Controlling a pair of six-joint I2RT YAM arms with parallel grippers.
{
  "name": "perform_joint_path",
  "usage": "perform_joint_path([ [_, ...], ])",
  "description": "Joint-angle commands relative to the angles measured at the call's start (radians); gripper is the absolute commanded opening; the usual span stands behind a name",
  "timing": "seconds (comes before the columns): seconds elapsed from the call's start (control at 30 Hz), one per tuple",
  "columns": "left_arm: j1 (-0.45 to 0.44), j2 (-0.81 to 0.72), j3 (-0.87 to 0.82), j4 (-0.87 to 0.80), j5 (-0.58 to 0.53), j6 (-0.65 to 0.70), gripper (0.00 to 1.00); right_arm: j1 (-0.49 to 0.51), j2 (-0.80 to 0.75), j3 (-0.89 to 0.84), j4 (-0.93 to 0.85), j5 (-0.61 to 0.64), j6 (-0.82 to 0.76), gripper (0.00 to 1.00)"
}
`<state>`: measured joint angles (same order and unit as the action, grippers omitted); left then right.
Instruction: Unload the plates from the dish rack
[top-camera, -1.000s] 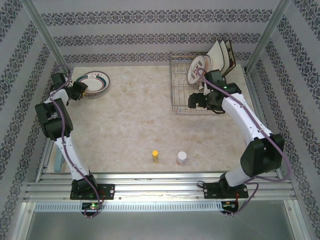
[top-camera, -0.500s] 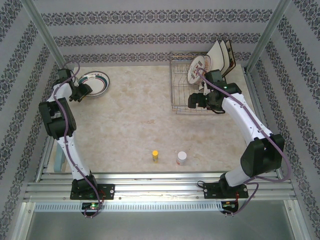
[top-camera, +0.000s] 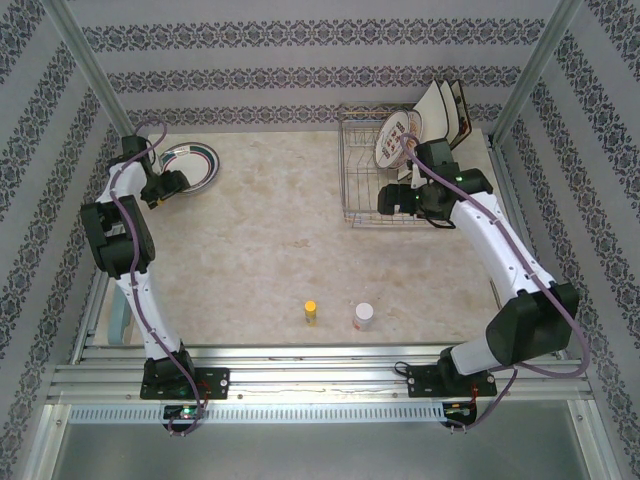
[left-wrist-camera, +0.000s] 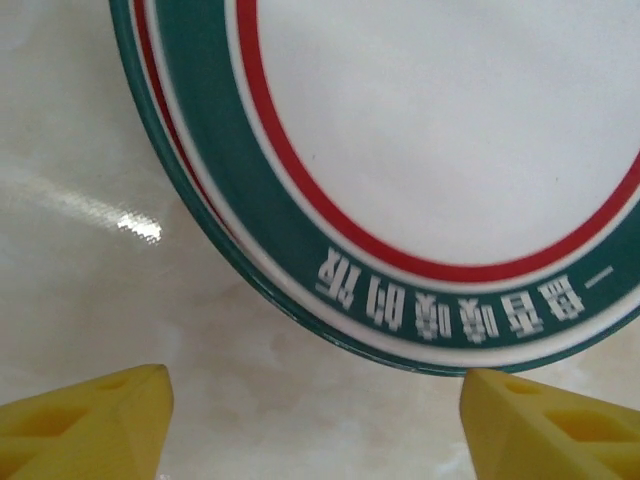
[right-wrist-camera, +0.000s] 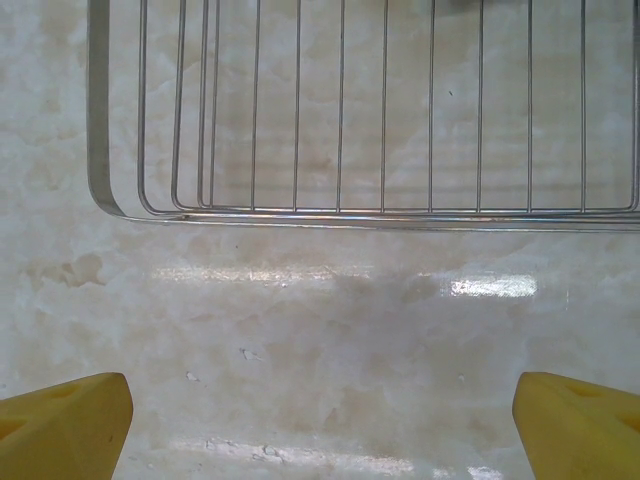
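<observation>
Foreground first: noting an orange bottle (top-camera: 311, 312) and a white bottle (top-camera: 363, 316) standing side by side on the surface (top-camera: 270, 240) near the arm bases, well apart from every plate and probably playing no part in the job.

Moving farther in, on the right: hovering the right claw (top-camera: 388, 203) just before the near end of the dish rack (top-camera: 368, 190), with fingertips spread wide and pinching nothing. Looking down through the right wrist view at bare surface, with the rack's wire rim just ahead. Judging this as lining up low, in order to reach in for the round plate (top-camera: 395, 140) standing on edge between the prongs.

Going farther again, on the left: holding the left claw (left-wrist-camera: 315, 420) parted just short of a green-rimmed plate (left-wrist-camera: 450, 150) lying flat near the far left corner of the surface, with nothing between the yellow tips and nothing touched. Reading that as a plate already unloaded and laid down, the opening being there to let it lie. Possibly resting on a second plate, going by another rim edge showing beneath; not telling for certain.

Reaching the back: finding the square cream plates (top-camera: 445, 105) upright at the rack's far end, tilted toward the wall and yet to be lifted out.
</observation>
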<state>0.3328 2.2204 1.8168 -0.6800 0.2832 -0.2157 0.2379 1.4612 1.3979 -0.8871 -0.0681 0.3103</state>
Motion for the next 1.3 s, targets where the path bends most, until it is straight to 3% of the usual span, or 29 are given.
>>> perform_joint_path([
  [0.0, -0.035, -0.084, 0.004, -0.086, -0.050, 0.067, 0.86, 0.000, -0.028, 0.000, -0.023, -0.003, -0.004, 0.98],
  [0.03, -0.045, -0.115, -0.009, -0.098, -0.064, 0.080, 1.00, 0.001, -0.025, 0.016, -0.035, 0.008, -0.009, 0.98],
  [0.2, -0.108, -0.326, -0.103, -0.149, -0.122, 0.132, 1.00, 0.002, 0.009, 0.103, -0.075, 0.055, -0.040, 0.98],
  [0.37, -0.229, -0.538, -0.172, -0.262, -0.134, 0.162, 1.00, -0.005, 0.086, 0.252, -0.108, 0.107, -0.079, 0.98],
  [0.63, -0.366, -0.712, -0.276, -0.339, -0.144, 0.135, 1.00, -0.014, 0.270, 0.500, -0.125, 0.138, -0.124, 0.98],
  [1.07, -0.422, -0.656, -0.245, -0.381, -0.179, 0.139, 1.00, -0.054, 0.683, 1.007, -0.226, 0.128, -0.179, 0.98],
  [1.27, -0.422, -0.618, -0.242, -0.358, -0.159, 0.127, 1.00, -0.084, 0.775, 1.078, -0.206, 0.104, -0.186, 0.98],
])
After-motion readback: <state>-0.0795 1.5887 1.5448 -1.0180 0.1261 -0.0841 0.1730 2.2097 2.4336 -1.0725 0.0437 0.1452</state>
